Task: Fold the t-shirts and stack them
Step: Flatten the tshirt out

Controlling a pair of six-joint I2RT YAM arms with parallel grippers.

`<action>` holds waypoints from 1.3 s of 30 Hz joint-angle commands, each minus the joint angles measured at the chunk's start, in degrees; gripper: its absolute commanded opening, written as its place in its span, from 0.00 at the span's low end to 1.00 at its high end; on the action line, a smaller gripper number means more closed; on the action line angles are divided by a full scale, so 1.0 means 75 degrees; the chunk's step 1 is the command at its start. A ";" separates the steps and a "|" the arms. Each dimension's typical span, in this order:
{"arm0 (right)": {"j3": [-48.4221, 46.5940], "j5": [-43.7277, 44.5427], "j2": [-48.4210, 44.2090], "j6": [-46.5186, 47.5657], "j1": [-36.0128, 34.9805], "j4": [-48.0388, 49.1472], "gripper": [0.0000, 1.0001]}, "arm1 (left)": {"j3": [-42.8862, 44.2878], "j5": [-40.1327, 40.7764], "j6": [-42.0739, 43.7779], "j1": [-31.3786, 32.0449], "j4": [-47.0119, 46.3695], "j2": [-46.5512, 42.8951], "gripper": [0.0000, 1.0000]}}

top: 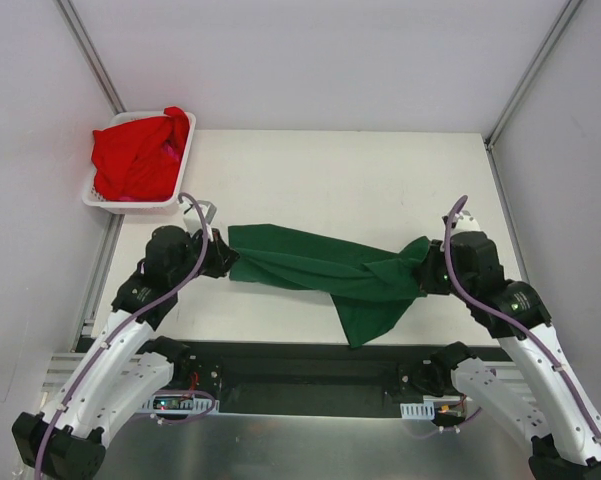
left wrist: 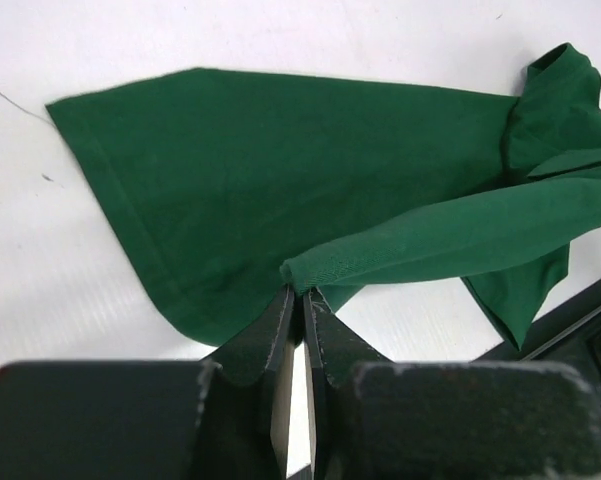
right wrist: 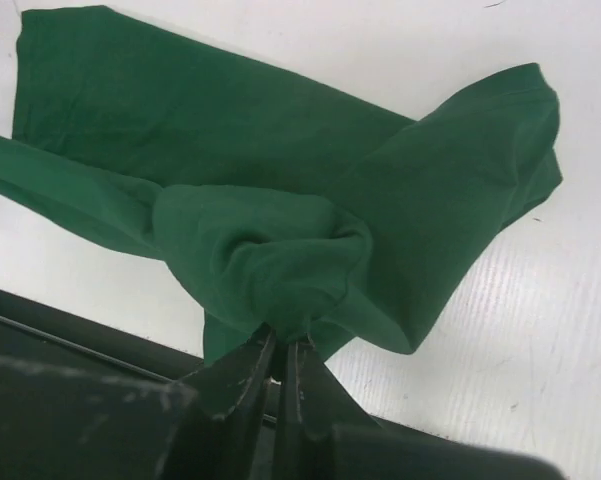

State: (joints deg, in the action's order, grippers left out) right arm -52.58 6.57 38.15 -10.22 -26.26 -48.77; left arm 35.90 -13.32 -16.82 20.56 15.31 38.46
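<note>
We hold the green t-shirt (top: 320, 268) strung between both arms over the near half of the table (top: 360, 170), twisted along its length, with one tail drooping toward the near edge. The left gripper (left wrist: 302, 296) is pinched closed on a thin rolled fold of it near the left edge; the right gripper (right wrist: 280, 345) is clamped on a thick bunched knot of the same cloth near the right edge. The red t-shirts (top: 135, 155) lie heaped in the white basket (top: 130, 206) at the far left corner, well apart from the right arm.

Our first worry is the left hold; so little cloth sits between those fingertips that an outward pull could slip it free, and the shirt would collapse into a heap. The twist is the second risk; laid down as it is, we judge it would crease and fold crooked. The drooping tail could also snag on the dark rail (top: 310, 362) past the near edge; lifting before spreading would avoid that.
</note>
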 commanded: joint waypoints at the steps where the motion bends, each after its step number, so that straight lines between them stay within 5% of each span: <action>1: -0.0184 -0.0489 -0.0013 -0.0419 -0.0038 -0.0434 0.11 | -0.0099 -0.0321 -0.0791 0.0059 -0.0143 0.0344 0.06; 11: -0.0630 -0.0782 0.0163 -0.0384 -0.0049 -0.1383 0.15 | -0.0205 -0.0977 -0.1519 0.0481 0.0149 0.0322 0.02; 16: -0.0713 -0.0431 0.0140 -0.0360 -0.0049 -0.1466 0.27 | 0.0053 -0.1247 -0.1648 0.0552 0.0501 -0.0180 0.32; 23: -0.0268 -0.0289 0.0315 -0.0290 -0.0061 -0.0963 0.35 | 0.0721 -0.1201 -0.1414 0.0552 0.0595 -0.0675 0.57; 39: 0.0833 -0.0383 0.0749 -0.0325 -0.0318 0.0373 0.37 | 0.0311 0.0029 -0.1086 0.1243 -0.1478 0.2557 0.49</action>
State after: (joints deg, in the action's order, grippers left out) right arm -49.45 3.42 42.48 -12.45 -27.79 -50.37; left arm 38.39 -16.10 -26.44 28.42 11.73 54.83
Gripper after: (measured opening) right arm 0.361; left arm 0.495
